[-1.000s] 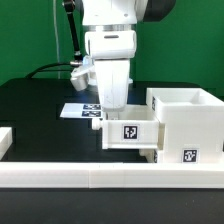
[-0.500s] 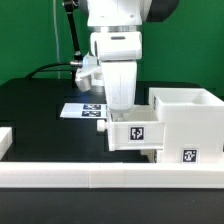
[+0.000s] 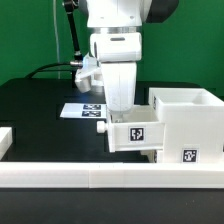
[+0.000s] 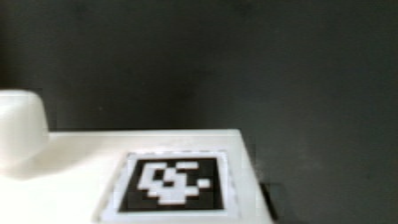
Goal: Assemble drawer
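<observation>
The large white housing (image 3: 186,118) stands at the exterior view's right, open side up, with a tag low on its front. A smaller white drawer tray (image 3: 136,136), with a tag on its face and a small knob (image 3: 101,127), sits against the housing's left side. My gripper (image 3: 121,108) comes straight down onto the tray's top edge and is shut on it; the fingertips are hidden by the tray. In the wrist view the tray's white face (image 4: 89,160) with its tag (image 4: 173,183) fills the lower part, over the black table (image 4: 249,60). The second tray is not identifiable.
A long low white rail (image 3: 100,178) runs along the front. The marker board (image 3: 80,110) lies flat behind the tray. A white part (image 3: 5,140) shows at the left edge. A cable (image 3: 50,68) trails at the back left.
The gripper and the tray moved to the exterior view's right, up against the housing, between the oldest frame and half a second ago. Since then nothing has visibly moved.
</observation>
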{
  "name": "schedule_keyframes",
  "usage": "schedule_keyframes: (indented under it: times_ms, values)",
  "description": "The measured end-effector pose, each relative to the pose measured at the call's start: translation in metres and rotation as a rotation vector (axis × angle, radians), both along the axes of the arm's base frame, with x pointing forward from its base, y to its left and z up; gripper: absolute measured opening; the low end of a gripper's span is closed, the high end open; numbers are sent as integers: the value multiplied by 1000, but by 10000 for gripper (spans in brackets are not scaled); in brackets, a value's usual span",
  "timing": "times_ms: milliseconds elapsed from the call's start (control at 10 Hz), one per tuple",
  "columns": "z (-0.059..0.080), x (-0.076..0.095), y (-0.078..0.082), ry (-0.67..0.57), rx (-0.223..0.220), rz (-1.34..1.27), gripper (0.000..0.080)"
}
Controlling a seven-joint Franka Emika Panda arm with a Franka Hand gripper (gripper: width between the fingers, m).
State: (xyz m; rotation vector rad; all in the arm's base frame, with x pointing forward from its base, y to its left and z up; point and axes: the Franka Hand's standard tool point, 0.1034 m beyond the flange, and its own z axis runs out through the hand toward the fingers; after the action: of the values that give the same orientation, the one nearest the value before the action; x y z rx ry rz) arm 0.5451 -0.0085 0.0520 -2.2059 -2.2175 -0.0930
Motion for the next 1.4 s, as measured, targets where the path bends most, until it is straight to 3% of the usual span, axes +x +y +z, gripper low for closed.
schedule_keyframes:
  times_ms: [500, 1000, 1100, 1400]
  values:
    - [0, -1, 9, 5, 2, -49, 42]
    - [-2, -2, 3, 5, 4, -58, 42]
    - [-2, -2, 9, -7, 6, -47, 42]
    - [-1, -2, 11, 1, -10, -54, 42]
